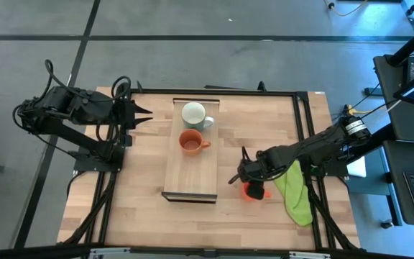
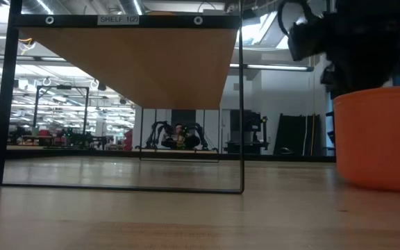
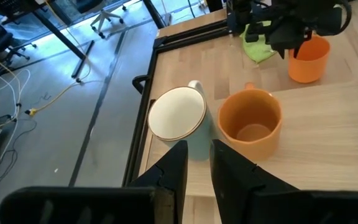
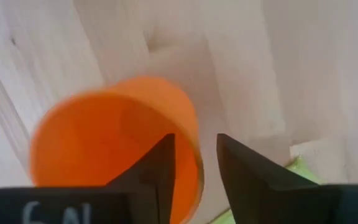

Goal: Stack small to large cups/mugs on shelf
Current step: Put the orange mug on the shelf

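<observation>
Three mugs are in view, one of each colour. Two stand upright on the shelf (image 1: 190, 165), a raised light-wood plank in the middle of the wooden table (image 1: 135, 208): the pale blue-green mug (image 1: 194, 114) toward the far end and the brownish-orange mug (image 1: 190, 142) just beside it, nearer the plank's middle. They stand close together; whether they touch cannot be told.

The third, the small orange-red mug (image 1: 254, 190), sits upright on the tabletop off the shelf's right side, near its front end. The right gripper (image 1: 249, 183) is down over it, and in the right wrist view one finger is inside the rim and the other outside, straddling the wall with a gap between them; a firm grip cannot be told.

One green cloth (image 1: 295, 191) lies just right of that mug on the table.

The left gripper (image 1: 144, 114) hovers left of the shelf's far end, its fingers (image 3: 176, 168) close together with a narrow slot, holding nothing.
</observation>
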You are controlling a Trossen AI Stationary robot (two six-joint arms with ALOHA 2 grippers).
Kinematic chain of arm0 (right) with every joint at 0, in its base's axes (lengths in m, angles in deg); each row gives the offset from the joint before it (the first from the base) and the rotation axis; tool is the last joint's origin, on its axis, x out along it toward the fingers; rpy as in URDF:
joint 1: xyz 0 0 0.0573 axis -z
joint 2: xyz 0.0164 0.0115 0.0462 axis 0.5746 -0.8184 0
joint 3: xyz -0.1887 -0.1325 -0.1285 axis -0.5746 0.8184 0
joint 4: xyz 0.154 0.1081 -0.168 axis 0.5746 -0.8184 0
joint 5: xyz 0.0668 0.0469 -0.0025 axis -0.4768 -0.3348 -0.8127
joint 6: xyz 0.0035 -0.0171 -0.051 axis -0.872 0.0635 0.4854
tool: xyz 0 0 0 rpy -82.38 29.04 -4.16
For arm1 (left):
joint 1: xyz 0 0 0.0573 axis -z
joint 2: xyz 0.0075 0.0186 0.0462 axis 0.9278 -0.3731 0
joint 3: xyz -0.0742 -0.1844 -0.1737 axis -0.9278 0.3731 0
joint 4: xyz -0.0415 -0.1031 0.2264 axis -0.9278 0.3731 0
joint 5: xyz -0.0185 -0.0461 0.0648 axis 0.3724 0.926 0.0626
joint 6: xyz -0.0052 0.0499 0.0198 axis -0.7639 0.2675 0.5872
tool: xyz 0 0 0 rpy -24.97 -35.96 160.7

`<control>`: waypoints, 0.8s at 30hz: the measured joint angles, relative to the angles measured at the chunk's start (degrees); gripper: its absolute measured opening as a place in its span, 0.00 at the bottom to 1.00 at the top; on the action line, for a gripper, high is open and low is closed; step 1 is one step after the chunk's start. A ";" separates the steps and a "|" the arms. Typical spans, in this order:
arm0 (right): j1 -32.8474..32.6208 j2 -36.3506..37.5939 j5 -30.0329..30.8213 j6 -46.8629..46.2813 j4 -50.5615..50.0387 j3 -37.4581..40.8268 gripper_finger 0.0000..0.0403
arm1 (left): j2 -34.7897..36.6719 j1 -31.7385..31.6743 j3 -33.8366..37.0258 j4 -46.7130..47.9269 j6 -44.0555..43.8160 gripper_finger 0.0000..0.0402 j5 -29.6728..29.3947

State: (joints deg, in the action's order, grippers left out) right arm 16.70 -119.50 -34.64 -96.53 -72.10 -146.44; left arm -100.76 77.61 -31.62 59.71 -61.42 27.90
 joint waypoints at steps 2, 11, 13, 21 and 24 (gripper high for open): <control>0.00 0.00 2.66 0.02 -0.73 -1.37 0.31 | 0.00 -0.02 0.00 0.00 0.01 0.16 -0.01; 0.00 0.00 11.55 -12.49 -14.35 -10.22 0.31 | 0.00 0.00 0.00 0.02 0.18 0.16 -0.01; 0.00 0.00 11.28 -19.48 -16.81 -11.44 0.31 | 0.00 -0.02 0.00 0.04 1.01 0.16 -0.01; -1.47 0.00 3.99 -50.66 -20.32 -12.27 0.31 | 0.00 -0.01 0.00 1.87 4.37 0.16 -0.01; -3.31 0.00 1.81 -56.59 -20.55 -11.75 0.31 | 0.00 -0.02 0.00 2.18 4.95 0.16 0.00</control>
State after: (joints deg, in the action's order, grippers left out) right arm 13.39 -119.50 -32.83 -153.11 -92.64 -158.20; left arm -100.76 77.59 -31.62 61.89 -56.47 27.90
